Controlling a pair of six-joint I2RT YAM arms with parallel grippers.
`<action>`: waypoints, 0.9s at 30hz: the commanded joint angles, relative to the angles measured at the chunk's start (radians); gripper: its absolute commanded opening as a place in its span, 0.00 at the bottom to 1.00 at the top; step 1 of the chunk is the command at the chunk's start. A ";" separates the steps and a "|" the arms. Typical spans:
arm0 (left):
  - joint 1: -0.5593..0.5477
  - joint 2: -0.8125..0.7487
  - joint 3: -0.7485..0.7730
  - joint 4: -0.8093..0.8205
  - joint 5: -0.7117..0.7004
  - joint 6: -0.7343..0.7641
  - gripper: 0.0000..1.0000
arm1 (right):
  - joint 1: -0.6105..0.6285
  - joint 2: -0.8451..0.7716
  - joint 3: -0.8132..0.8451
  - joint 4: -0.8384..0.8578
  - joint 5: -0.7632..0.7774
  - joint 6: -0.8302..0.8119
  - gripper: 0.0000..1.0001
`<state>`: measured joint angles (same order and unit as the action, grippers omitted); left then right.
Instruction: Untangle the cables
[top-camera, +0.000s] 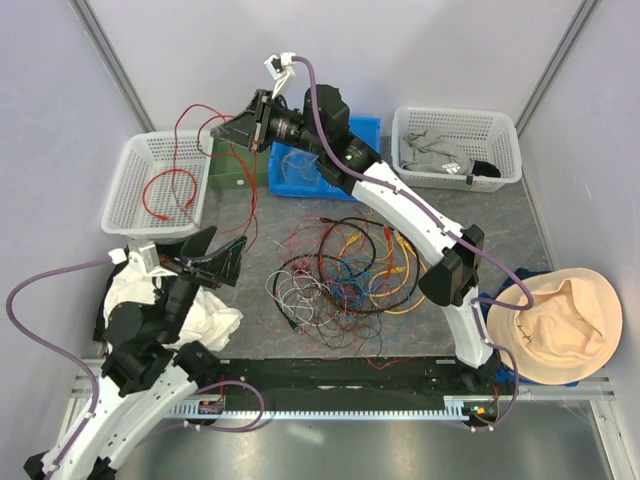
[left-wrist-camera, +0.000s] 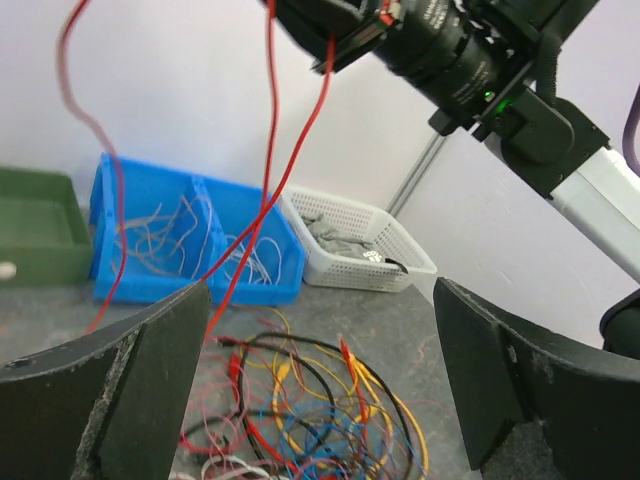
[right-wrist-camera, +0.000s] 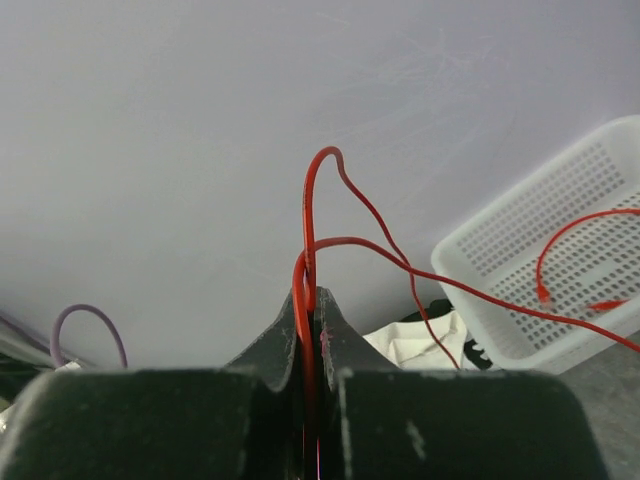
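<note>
- The cable tangle (top-camera: 345, 270) lies heaped on the grey table (top-camera: 510, 220); red, orange, yellow, blue, black and white strands loop through one another; bare table shows round most of its edge.
- The right gripper (top-camera: 260, 128) hangs raised beyond the tangle and to its left, over a green box (top-camera: 232, 172); its jaws are pressed together on a red cable (right-wrist-camera: 318, 165), which arches up above the tips.
- From that pinch the red cable runs two ways: down toward the tangle's left edge, and out in a slack loop to a white basket (top-camera: 130, 165) left of the tangle, where a red length lies curled.
- The left gripper (top-camera: 222, 250) hovers just left of the tangle; its fingers (left-wrist-camera: 150, 380) are spread wide with nothing between them.
- A blue bin (top-camera: 368, 128) of pale wires sits beyond the tangle; a second white basket (top-camera: 505, 130) stands beyond and to the right; a tan hat (top-camera: 560, 320) lies at the right; a white cloth (top-camera: 215, 320) lies near-left under the left arm.
</note>
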<state>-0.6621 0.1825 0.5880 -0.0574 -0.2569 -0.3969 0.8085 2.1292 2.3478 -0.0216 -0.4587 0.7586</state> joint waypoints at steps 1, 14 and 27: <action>0.004 0.124 -0.002 0.231 0.079 0.199 1.00 | 0.035 -0.057 -0.010 0.089 -0.066 0.068 0.00; 0.005 0.480 0.062 0.478 0.002 0.395 0.99 | 0.055 -0.160 -0.116 0.075 -0.115 0.077 0.00; 0.074 0.574 0.208 0.332 -0.082 0.441 0.02 | 0.044 -0.149 -0.096 0.084 -0.098 0.084 0.00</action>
<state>-0.6220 0.7685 0.7044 0.3084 -0.2588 0.0151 0.8619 2.0041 2.2238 0.0319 -0.5556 0.8333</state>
